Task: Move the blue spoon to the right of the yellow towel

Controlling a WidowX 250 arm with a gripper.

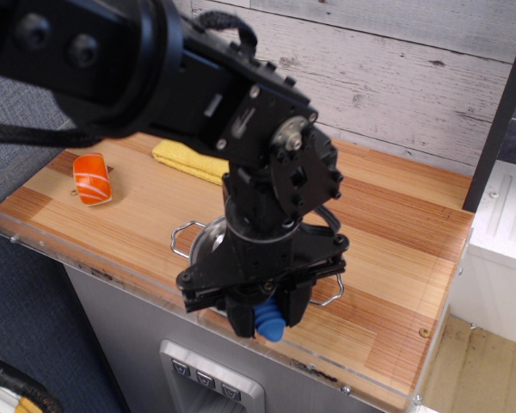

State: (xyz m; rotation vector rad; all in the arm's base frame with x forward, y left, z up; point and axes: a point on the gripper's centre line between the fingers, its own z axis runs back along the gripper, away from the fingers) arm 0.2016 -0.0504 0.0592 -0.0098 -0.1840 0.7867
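My gripper (267, 320) hangs over the table's front edge, its black fingers closed on the ribbed blue handle of the blue spoon (270, 323). Only the handle's end shows below the fingers; the metal bowl is partly hidden behind the gripper. The yellow towel (187, 161) lies flat at the back left of the wooden table, partly hidden by my arm, well away from the gripper.
A steel pot (205, 244) with wire handles stands just behind the gripper, mostly hidden by it. An orange-and-white sushi piece (92, 179) lies at the left. A clear plastic rim (86, 262) runs along the table's front edge. Bare wood (396, 241) lies at the right.
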